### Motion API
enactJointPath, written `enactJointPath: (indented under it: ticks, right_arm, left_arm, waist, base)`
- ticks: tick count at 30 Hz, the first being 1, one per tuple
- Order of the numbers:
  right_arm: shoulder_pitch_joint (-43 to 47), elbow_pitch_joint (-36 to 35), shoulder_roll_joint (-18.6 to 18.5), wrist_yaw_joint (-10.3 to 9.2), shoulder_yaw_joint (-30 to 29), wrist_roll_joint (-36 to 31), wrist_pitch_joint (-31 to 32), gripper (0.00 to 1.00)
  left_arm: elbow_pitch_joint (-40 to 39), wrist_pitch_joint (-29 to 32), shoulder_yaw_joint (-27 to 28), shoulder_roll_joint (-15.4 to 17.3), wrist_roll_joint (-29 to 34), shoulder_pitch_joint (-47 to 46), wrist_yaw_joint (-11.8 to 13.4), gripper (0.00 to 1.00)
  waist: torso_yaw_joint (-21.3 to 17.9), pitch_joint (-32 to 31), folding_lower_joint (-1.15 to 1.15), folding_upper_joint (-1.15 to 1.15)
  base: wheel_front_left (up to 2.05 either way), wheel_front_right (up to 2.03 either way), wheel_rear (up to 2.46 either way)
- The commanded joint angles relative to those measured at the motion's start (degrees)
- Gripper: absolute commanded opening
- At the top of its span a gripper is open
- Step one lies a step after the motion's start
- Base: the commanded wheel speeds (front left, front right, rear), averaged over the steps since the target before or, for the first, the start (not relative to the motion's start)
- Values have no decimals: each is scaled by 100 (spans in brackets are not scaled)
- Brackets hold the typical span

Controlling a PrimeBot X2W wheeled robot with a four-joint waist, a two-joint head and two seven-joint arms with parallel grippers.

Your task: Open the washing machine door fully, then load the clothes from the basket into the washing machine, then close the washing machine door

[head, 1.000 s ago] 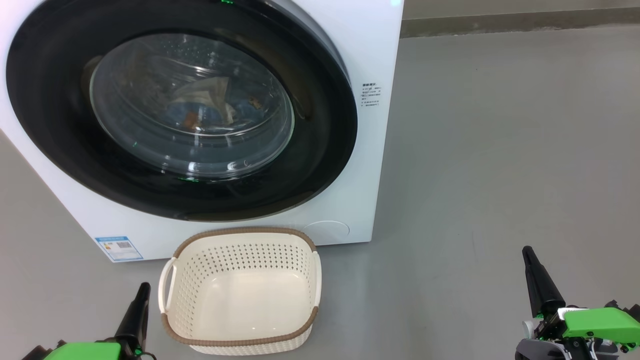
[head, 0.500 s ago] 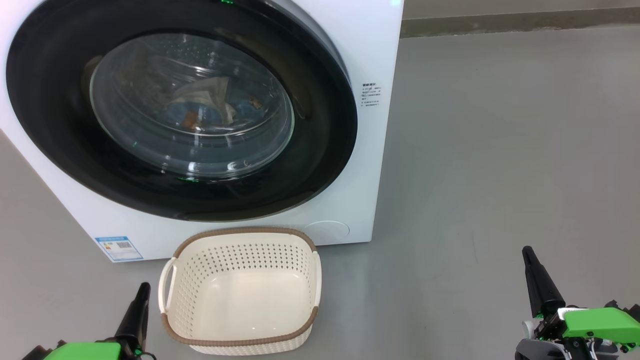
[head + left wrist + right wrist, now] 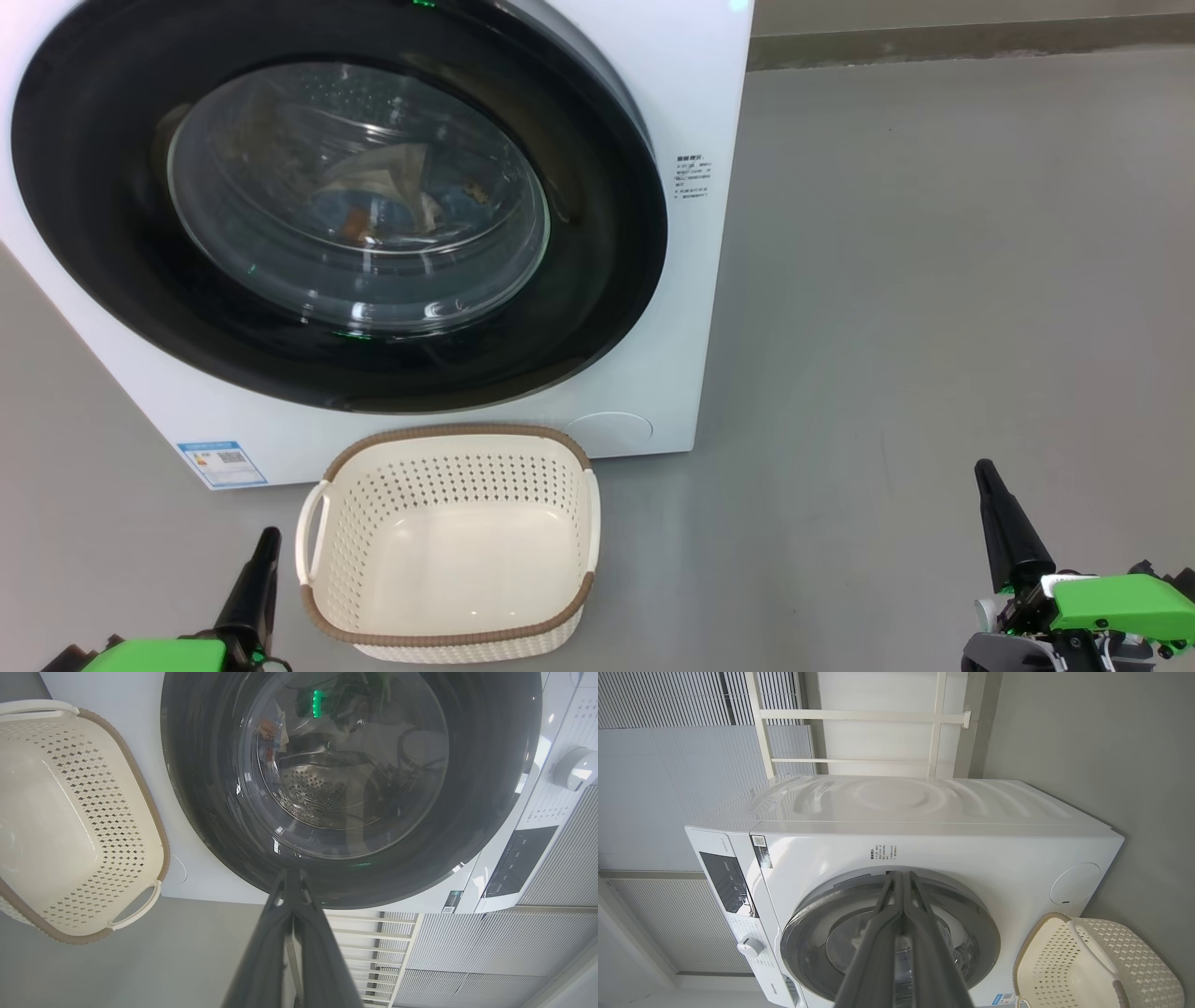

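The white washing machine [image 3: 686, 308] stands ahead with its round black-rimmed door [image 3: 597, 280] closed against the front. Through the glass I see the clothes [image 3: 392, 201], blue and cream fabric lying in the drum. On the floor in front sits the cream basket [image 3: 448, 541], with nothing in it. My left gripper [image 3: 269, 539] is shut at the lower left, just left of the basket. My right gripper [image 3: 985, 471] is shut at the lower right, well away from both. The wrist views show the door [image 3: 467, 826] [image 3: 980, 933], the basket [image 3: 60, 826] [image 3: 1101, 970] and each gripper [image 3: 290, 873] [image 3: 901, 875] closed.
Grey floor [image 3: 934, 280] stretches open to the right of the machine. A control panel with a knob [image 3: 749, 946] runs along the machine's top front. A white frame [image 3: 859, 716] and ribbed wall panels stand behind the machine.
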Motion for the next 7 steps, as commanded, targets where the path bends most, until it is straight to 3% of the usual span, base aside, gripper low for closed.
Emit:
enactJointPath:
  ticks: [1, 7]
  right_arm:
    - [-53, -171, -16, 9, 126, -3, 47, 0]
    - [-53, -171, -16, 9, 126, -3, 47, 0]
  left_arm:
    - [-142, 34, 197, 75, -49, -241, -15, 0]
    - [-142, 34, 197, 75, -49, -241, -15, 0]
  waist:
    - [0, 0, 0, 0]
    - [0, 0, 0, 0]
  base:
    - [0, 0, 0]
    - [0, 0, 0]
